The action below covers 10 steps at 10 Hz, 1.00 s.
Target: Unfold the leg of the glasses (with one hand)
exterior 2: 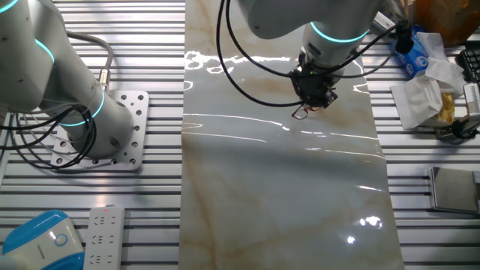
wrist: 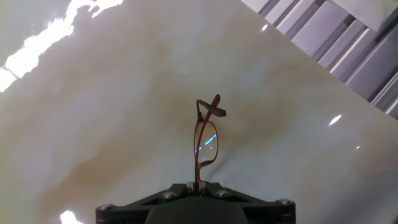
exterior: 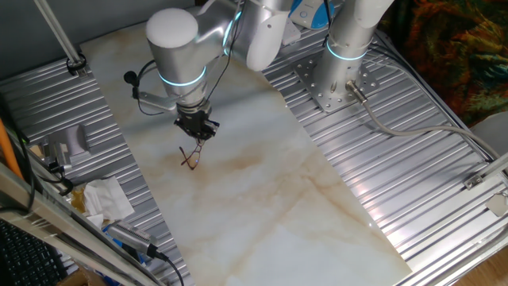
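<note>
we saw the gripper (exterior: 195,131) poised low over the pale marble-patterned board (exterior: 262,206) that lay along the middle of the ribbed metal table (exterior: 413,191). its black fingers were drawn in tight together, and in the hand view they pinched the near end of the glasses (wrist: 205,144), so the thin reddish-brown frame ran away from the fingers with one clear lens showing edge-on and the slim wire arms crossing at the far tip. in one fixed view the glasses (exterior: 190,155) hung just below the gripper, their lower end close to the board; we could not tell whether they touched it. in the other fixed view the glasses (exterior 2: 301,112) showed only as a small dark loop just below the gripper (exterior 2: 315,99).

the arm (exterior: 178,48) was white with a glowing cyan ring near the wrist, and its white base (exterior 2: 71,105) stood bolted to a perforated plate at the left of the other fixed view. crumpled white paper (exterior: 107,199) lay on the ribbed surface at the left of one fixed view. a white power strip with a red switch (exterior 2: 101,236) and a blue and white device (exterior 2: 41,240) lay at the near left in the other fixed view.

we could read no brand, label or writing on anything; any markings were too small.
</note>
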Each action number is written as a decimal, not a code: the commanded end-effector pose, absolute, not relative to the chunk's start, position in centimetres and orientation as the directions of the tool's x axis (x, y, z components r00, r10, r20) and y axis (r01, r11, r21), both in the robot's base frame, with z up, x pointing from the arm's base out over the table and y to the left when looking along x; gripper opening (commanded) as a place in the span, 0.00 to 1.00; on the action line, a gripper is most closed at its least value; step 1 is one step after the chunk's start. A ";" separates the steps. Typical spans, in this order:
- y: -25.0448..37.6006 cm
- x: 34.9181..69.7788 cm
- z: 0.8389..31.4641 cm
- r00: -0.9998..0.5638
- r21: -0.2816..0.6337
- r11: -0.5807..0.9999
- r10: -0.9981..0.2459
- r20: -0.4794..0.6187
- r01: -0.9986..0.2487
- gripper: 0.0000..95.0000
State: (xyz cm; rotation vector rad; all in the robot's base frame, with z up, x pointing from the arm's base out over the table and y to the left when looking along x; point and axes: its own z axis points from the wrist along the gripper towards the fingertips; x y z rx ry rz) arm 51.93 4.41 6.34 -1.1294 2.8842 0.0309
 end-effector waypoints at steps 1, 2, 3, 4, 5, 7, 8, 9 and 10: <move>4.1 51.6 6.1 -0.723 -0.008 0.726 -0.686 -0.076 -0.688 0.00; 4.0 51.4 6.0 -0.716 -0.017 0.718 -0.695 -0.067 -0.696 0.00; 4.0 51.3 5.9 -0.710 -0.026 0.713 -0.701 -0.065 -0.701 0.00; 3.8 51.1 5.6 -0.711 -0.032 0.714 -0.699 -0.075 -0.699 0.00; 3.7 50.9 5.4 -0.712 -0.035 0.716 -0.698 -0.072 -0.698 0.00; 3.5 50.6 5.2 -0.709 -0.032 0.710 -0.704 -0.052 -0.703 0.00; 3.5 50.6 5.1 -0.710 -0.026 0.712 -0.702 -0.053 -0.702 0.00; 3.4 50.5 5.0 -0.706 -0.027 0.708 -0.706 -0.052 -0.706 0.00; 3.4 50.4 4.9 -0.703 -0.029 0.705 -0.709 -0.056 -0.709 0.00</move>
